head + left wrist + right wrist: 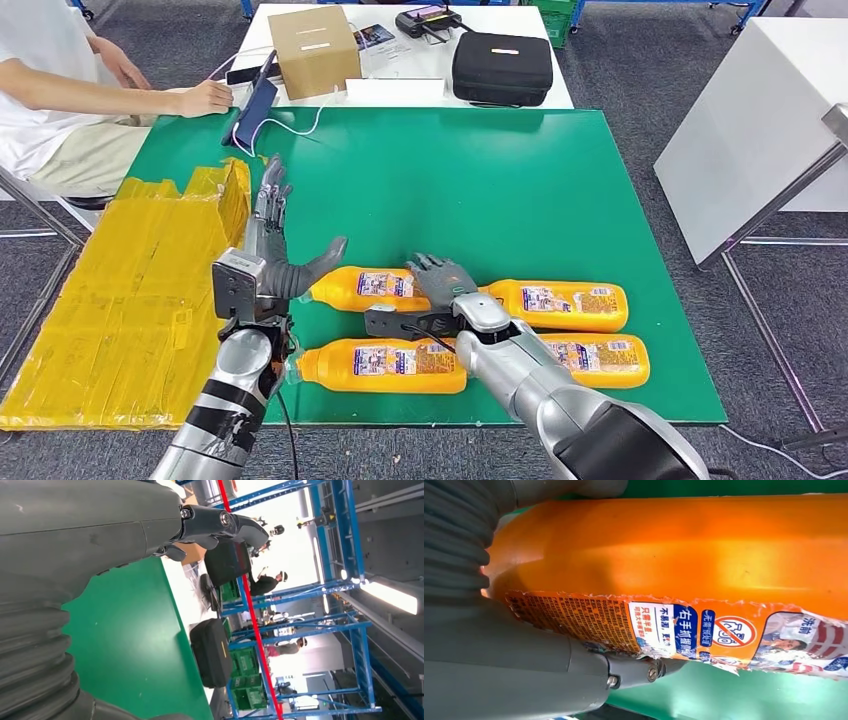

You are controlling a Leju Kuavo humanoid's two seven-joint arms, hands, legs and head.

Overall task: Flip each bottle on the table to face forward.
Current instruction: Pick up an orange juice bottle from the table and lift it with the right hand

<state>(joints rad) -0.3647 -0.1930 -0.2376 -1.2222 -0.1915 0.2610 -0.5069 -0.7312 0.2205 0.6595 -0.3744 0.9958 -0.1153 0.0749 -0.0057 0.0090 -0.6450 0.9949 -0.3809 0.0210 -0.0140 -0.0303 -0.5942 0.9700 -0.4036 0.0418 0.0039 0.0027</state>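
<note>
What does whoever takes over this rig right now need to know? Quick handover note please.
Left hand: raised over the mat's left part, fingers spread, thumb out toward the rear-left bottle, holding nothing.
Right hand: resting on the rear row between the rear-left and rear-right bottle; the right wrist view shows its fingers against an orange bottle's label. Whether it grips cannot be told.
Bottles: four, all lying flat in two rows; front-left bottle and front-right bottle untouched.
Done: no flip can be confirmed.
Left: check each label's facing, flip as needed.
</note>
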